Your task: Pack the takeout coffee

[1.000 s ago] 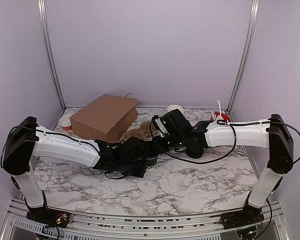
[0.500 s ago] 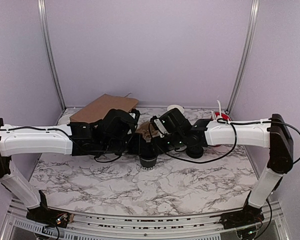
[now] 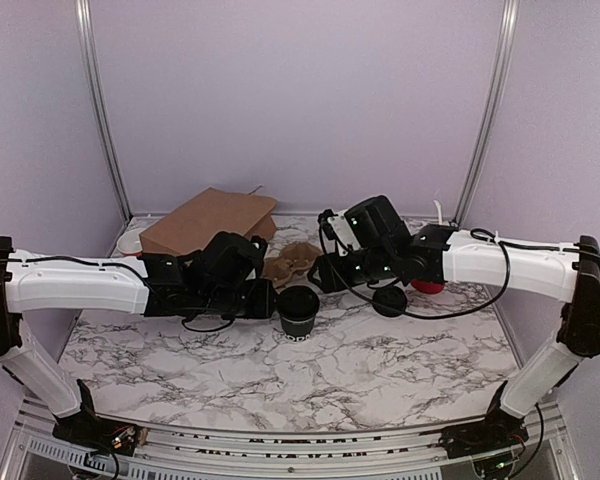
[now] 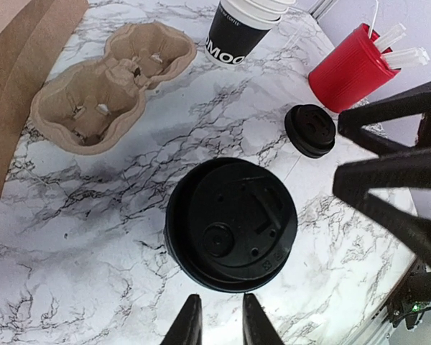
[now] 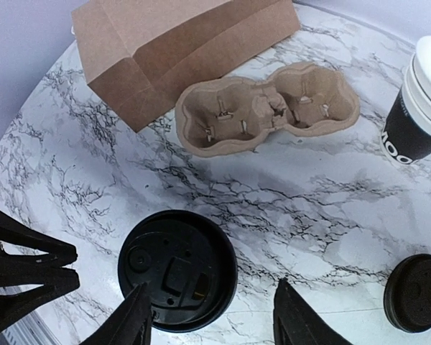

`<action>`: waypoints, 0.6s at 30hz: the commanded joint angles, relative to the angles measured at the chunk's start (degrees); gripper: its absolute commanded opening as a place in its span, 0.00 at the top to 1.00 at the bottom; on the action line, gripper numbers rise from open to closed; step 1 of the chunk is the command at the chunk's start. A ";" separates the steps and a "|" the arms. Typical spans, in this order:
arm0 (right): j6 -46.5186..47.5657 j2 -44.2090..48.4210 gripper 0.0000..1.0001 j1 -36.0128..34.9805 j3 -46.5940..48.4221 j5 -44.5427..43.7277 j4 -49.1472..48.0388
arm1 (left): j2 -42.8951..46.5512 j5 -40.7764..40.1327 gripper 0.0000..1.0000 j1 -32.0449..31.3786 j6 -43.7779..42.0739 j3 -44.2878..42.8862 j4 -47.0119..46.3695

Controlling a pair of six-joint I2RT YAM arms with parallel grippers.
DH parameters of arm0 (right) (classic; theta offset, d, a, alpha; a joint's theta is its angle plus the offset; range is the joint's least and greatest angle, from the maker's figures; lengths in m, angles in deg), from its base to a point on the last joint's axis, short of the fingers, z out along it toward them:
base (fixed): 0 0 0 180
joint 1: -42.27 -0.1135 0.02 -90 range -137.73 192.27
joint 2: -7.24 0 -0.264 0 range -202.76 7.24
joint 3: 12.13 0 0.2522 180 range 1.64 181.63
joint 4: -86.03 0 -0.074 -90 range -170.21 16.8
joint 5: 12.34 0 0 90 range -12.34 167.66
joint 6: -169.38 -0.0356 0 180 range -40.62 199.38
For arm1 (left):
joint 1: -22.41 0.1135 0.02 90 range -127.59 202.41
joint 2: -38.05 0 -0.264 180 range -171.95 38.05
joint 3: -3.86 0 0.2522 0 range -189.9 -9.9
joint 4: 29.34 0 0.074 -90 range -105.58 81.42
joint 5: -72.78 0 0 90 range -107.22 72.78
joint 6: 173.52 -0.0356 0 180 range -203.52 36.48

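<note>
The takeout coffee [image 3: 299, 308], a black cup with a black lid, stands upright on the marble table, free of both grippers. Its lid [image 4: 231, 223] fills the middle of the left wrist view. My left gripper [image 3: 269, 298] sits just left of it, jaws close together with only a narrow slit and nothing in them [image 4: 219, 316]. My right gripper [image 3: 324, 272] hovers behind and right of the cup, wide open and empty [image 5: 215, 316]. Its left finger [image 5: 133, 320] overlaps the lid's edge [image 5: 177, 269] from above. The tan cardboard carrier [image 3: 290, 260] lies behind the cup.
A brown paper bag [image 3: 208, 222] lies flat at the back left. A stack of lidless black cups [image 4: 241, 32], a red holder [image 4: 348, 68] with white sticks and a low pile of black lids [image 3: 388, 303] stand at the back right. The carrier's pockets [image 5: 266, 108] hold nothing.
My left arm has swung up and back to the left, and its gripper has come off the cup. The right gripper has drawn back to the right. The cup now stands free.
</note>
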 commanded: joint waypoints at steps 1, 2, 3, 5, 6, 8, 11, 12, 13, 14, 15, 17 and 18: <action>0.22 0.81 0.45 5.88 -4.10 4.92 -3.46 | -0.92 2.74 0.79 0.69 1.99 1.44 -2.33; 0.21 0.74 0.45 6.80 -4.99 6.24 -4.62 | -1.16 3.23 0.79 0.82 2.28 1.66 -2.71; 0.33 0.52 0.46 7.55 -5.62 7.24 -5.78 | -1.34 3.60 0.79 1.02 2.60 1.98 -3.09; 0.70 -0.62 0.46 8.58 -5.66 8.68 -6.97 | -1.68 4.15 0.80 1.36 2.94 2.62 -3.72; 0.73 -1.48 0.46 8.96 -5.19 8.95 -7.09 | -1.81 4.22 0.80 1.39 3.09 2.81 -3.88; 0.93 -3.21 0.46 9.54 -4.06 9.13 -7.38 | -2.01 4.63 0.80 1.51 3.30 3.26 -4.17; 1.23 -5.81 0.46 9.95 -2.59 8.35 -7.51 | -3.04 5.65 0.80 1.50 3.58 3.65 -4.77; 1.24 -6.82 0.46 9.92 -2.21 8.27 -7.46 | -3.34 5.94 0.80 1.56 3.66 3.71 -4.93; 1.38 -7.66 0.46 9.93 -1.95 8.34 -7.52 | -3.61 6.14 0.80 1.54 3.74 3.76 -5.18; 1.55 -8.32 0.47 9.92 -1.71 8.43 -7.35 | -3.97 6.20 0.80 1.50 3.56 3.76 -5.21; 1.52 -8.85 0.47 9.85 -1.56 8.80 -7.10 | -4.20 6.20 0.80 1.61 3.46 3.64 -5.18; 1.41 -8.96 0.47 9.41 -2.00 9.01 -7.33 | -4.66 6.12 0.80 1.80 3.14 3.46 -5.23; 1.26 -8.73 0.47 9.00 -2.46 8.81 -7.58 | -4.84 6.23 0.80 2.07 3.07 3.42 -5.23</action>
